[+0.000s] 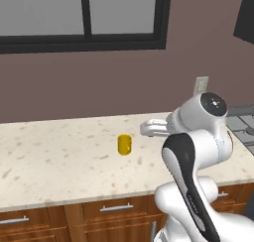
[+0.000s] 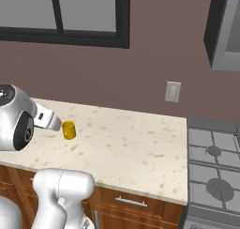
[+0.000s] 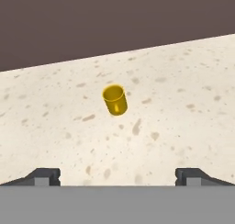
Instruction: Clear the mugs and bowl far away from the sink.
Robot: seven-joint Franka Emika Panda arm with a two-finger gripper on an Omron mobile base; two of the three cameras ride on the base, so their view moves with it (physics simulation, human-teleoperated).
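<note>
Yellow mug (image 3: 114, 99) upright on the counter (image 3: 183, 90), well ahead of the wide-open, empty fingers (image 3: 45, 176).

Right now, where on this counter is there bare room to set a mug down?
The yellow mug is the one thing standing on the counter. Bare stone runs left of it toward the counter's far end, in front of it to the drawer edge, and right of it up to the stove. The open hand hovers short of the mug.

One yellow mug (image 1: 124, 145); one stove (image 2: 214, 169); one wall outlet (image 2: 173, 91).
</note>
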